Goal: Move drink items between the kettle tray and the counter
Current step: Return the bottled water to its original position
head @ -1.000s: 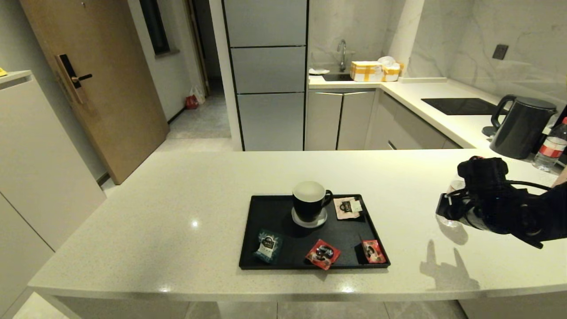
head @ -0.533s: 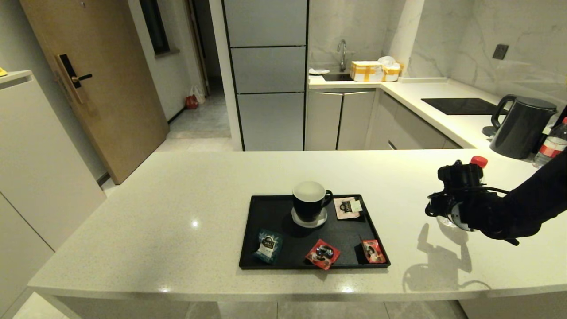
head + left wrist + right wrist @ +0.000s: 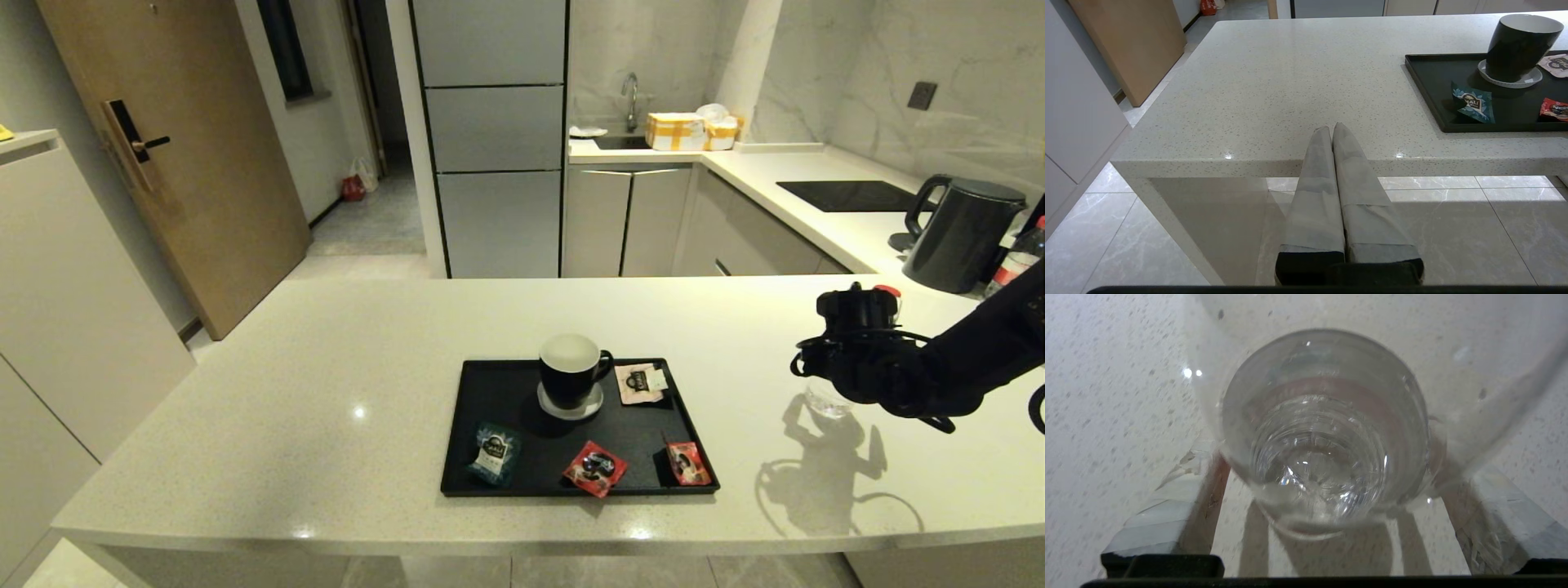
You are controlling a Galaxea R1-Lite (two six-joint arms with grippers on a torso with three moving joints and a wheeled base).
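My right gripper (image 3: 845,363) is to the right of the kettle tray (image 3: 454,433), shut on a clear drinking glass. In the right wrist view both fingers (image 3: 1206,486) press the glass's (image 3: 1323,449) sides, with the speckled counter (image 3: 1106,396) behind it. On the tray lie a teal sachet (image 3: 494,452), two red sachets (image 3: 595,468) (image 3: 684,462) and a pale sachet (image 3: 639,382). My left gripper (image 3: 1332,128) is shut and parked below the counter's (image 3: 1290,81) front edge.
A black mug (image 3: 567,374) on a white coaster stands at the back of the tray. At the far right are a black kettle (image 3: 959,237), a bottle (image 3: 1015,263) and a black hob (image 3: 849,196). Bare counter (image 3: 326,367) stretches left of the tray.
The right gripper has turned a little. Over the last half second it shifted slightly right and up.
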